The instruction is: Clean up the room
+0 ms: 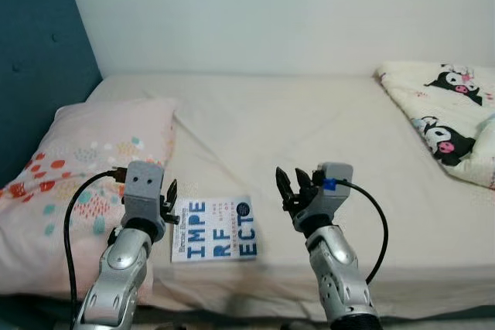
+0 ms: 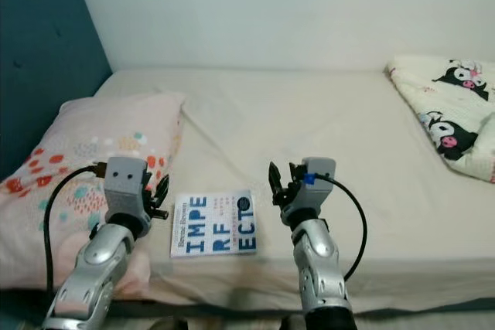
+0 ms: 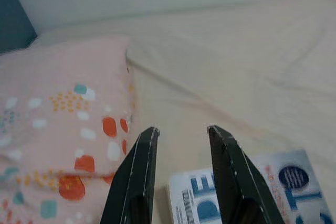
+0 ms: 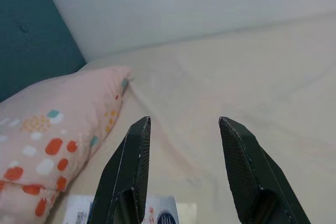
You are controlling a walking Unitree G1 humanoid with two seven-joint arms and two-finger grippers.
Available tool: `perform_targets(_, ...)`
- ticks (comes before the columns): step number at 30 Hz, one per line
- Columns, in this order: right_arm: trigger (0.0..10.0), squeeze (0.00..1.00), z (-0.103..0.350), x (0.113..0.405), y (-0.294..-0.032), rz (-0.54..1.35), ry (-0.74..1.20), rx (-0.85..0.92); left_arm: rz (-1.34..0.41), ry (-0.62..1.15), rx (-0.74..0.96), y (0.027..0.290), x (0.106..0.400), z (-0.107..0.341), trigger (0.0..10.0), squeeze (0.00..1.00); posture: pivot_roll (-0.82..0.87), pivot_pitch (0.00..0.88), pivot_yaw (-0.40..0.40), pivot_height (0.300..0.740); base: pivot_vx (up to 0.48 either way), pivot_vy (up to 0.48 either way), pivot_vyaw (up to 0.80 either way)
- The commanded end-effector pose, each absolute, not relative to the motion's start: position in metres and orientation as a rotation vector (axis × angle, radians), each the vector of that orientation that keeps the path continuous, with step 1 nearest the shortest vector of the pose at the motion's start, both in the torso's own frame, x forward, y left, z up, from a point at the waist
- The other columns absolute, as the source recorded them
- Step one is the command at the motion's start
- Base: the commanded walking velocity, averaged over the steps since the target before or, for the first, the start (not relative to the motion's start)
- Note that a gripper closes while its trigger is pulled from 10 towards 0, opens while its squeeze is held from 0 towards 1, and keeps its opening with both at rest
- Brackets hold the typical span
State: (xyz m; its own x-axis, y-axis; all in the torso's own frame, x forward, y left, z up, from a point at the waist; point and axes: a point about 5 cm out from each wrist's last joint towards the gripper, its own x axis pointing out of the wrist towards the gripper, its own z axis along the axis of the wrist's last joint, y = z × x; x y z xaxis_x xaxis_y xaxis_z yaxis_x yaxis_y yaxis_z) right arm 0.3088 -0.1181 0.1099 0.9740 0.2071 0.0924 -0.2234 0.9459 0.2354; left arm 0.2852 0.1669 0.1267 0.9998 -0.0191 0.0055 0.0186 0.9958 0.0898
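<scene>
Book [image 1: 214, 229] untouched at bed [image 1: 325, 137] front edge; left gripper [image 1: 170, 200] and right gripper [image 1: 292, 188] flank it, fingers wide, empty; pickup pending.

Two silver, jointed arms, each topped by a boxy grey wrist housing. Left gripper [image 1: 171, 200] and right gripper [image 1: 292, 184] with long black tapered fingers. Black cable looping from each housing; small blue tab on the right one.
</scene>
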Motion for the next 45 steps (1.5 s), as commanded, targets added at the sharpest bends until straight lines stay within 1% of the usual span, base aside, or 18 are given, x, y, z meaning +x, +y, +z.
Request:
perform_targets(1,10.0,0.00,0.112,0.310,-0.117,0.223,-0.064,0.237,0.011,0.006,0.078,0.170,0.286,0.122,10.0,0.00,0.10,0.000,-0.090,0.692,0.000,0.000,0.00)
perform_targets(3,10.0,0.00,0.111,0.310,-0.117,0.224,-0.062,0.237,0.017,0.006,0.070,0.171,0.286,0.122,10.0,0.00,0.09,0.000,-0.089,0.697,0.000,0.000,0.00)
perform_targets(9,10.0,0.00,0.113,0.310,-0.120,0.235,-0.047,0.227,0.020,-0.010,0.072,0.169,0.292,0.124,10.0,0.00,0.10,0.000,-0.111,0.736,0.000,0.000,0.00)
perform_targets(11,10.0,0.00,0.114,0.310,-0.119,0.240,-0.047,0.224,0.019,-0.018,0.065,0.169,0.292,0.125,10.0,0.00,0.10,0.000,-0.112,0.740,0.000,0.000,0.00)
perform_targets(18,10.0,0.00,0.115,0.314,-0.121,0.248,-0.047,0.217,0.015,-0.027,0.050,0.169,0.290,0.126,10.0,0.00,0.10,0.000,-0.122,0.740,0.000,0.000,0.00)
perform_targets(23,10.0,0.00,0.108,0.318,-0.123,0.223,-0.008,0.226,0.020,-0.022,0.042,0.170,0.289,0.123,10.0,0.00,0.11,0.000,-0.112,0.740,0.000,0.000,0.00)
perform_targets(30,10.0,0.00,0.099,0.322,-0.129,0.190,0.045,0.154,0.033,0.009,0.026,0.174,0.291,0.114,10.0,0.00,0.12,0.000,-0.125,0.740,0.000,0.000,0.00)
perform_targets(32,10.0,0.00,0.084,0.319,-0.129,0.209,0.112,0.106,-0.013,0.059,0.051,0.172,0.290,0.105,10.0,0.00,0.12,0.000,-0.118,0.740,0.000,0.000,0.00)
perform_targets(34,10.0,0.00,0.072,0.317,-0.133,0.186,0.163,0.108,-0.040,0.083,0.076,0.169,0.291,0.098,10.0,0.00,0.12,0.000,-0.108,0.740,0.000,0.000,0.00)
perform_targets(36,10.0,0.00,0.061,0.313,-0.139,0.161,0.209,0.101,-0.052,0.112,0.059,0.164,0.292,0.091,10.0,0.00,0.12,0.000,-0.102,0.740,0.000,0.000,0.00)
perform_targets(37,10.0,0.00,0.055,0.311,-0.143,0.142,0.228,0.096,-0.054,0.124,0.062,0.162,0.292,0.087,10.0,0.00,0.15,0.000,-0.104,0.740,0.000,0.000,0.00)
perform_targets(39,10.0,0.00,0.051,0.309,-0.147,0.129,0.240,0.094,-0.056,0.130,0.065,0.161,0.292,0.085,10.0,0.00,0.15,0.000,-0.104,0.740,0.000,0.000,0.00)
perform_targets(42,10.0,0.00,0.045,0.306,-0.149,0.110,0.259,0.058,-0.049,0.142,0.041,0.163,0.291,0.081,10.0,0.00,0.12,0.000,-0.078,0.740,0.000,0.000,0.00)
perform_targets(45,10.0,0.00,0.044,0.305,-0.149,0.104,0.248,0.032,-0.065,0.145,0.057,0.164,0.293,0.078,10.0,0.00,0.12,0.000,-0.075,0.740,0.000,0.000,0.00)
